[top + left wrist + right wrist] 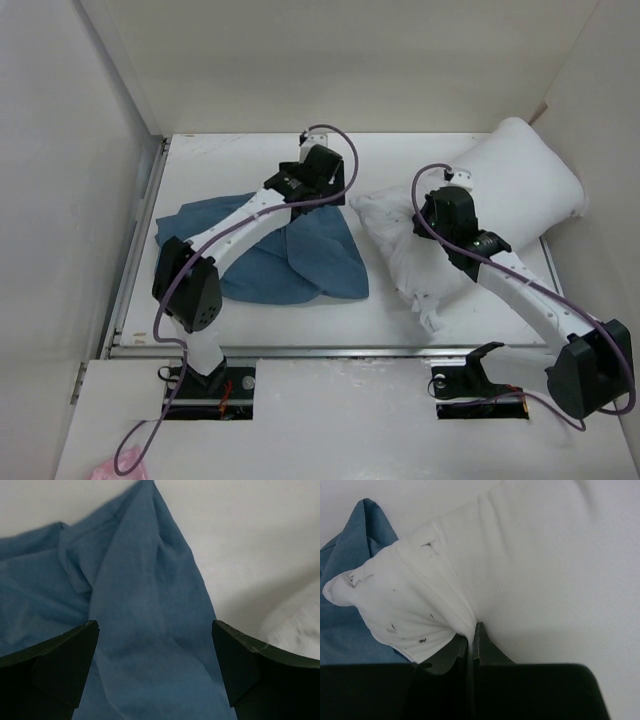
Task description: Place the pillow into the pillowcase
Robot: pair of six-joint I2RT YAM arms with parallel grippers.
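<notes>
The blue pillowcase (pixel 290 250) lies crumpled at centre-left of the top view, on the white table (pixel 230 160). The left gripper (pixel 155 630) hangs over it, jaws spread wide with nothing between them. The white pillow (pixel 520 185) fills the upper right; the right gripper (pixel 472 632) pinches a fold of its fabric.
</notes>
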